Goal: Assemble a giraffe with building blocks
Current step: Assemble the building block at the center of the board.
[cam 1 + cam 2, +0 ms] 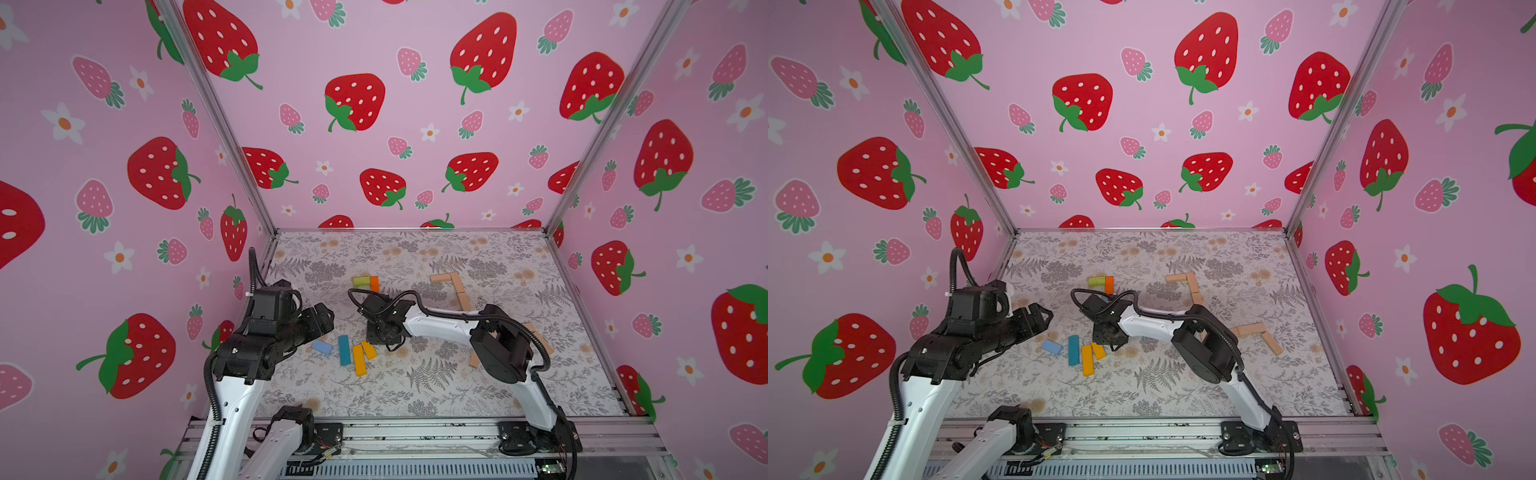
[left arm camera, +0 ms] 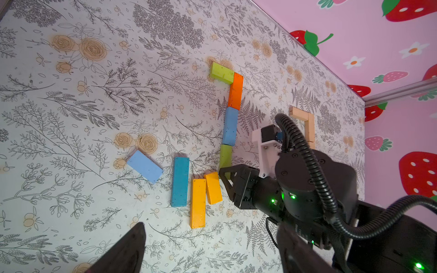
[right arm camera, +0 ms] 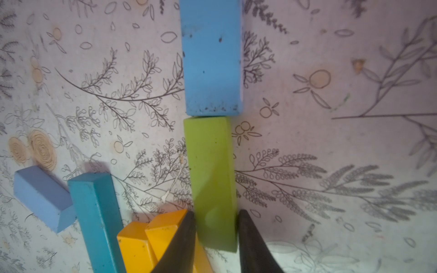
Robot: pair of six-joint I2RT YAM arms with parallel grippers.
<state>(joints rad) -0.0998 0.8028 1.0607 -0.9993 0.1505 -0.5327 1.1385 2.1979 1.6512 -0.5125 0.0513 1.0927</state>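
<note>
Lighting is flat and diffuse, bright enough, with a pink cast off the walls [image 1: 374,124]. No glare. 2 top views: slightly soft, heavy wide-angle bowing toward the edges. Right wrist view: right gripper [image 3: 215,211] fingers [image 3: 179,245] are blurred black silhouettes. The green block [image 3: 208,165] between them is sharp, partly shaded near the tips. Short soft shadow on the mat [image 3: 331,146] behind the teal block [image 3: 94,212] beside the fingers. Mat goes soft well away from the tips. Left wrist view: crisp, left gripper [image 1: 324,319] finger [image 2: 128,250] dark and defocused, green LEDs [image 2: 292,196] bloom.
</note>
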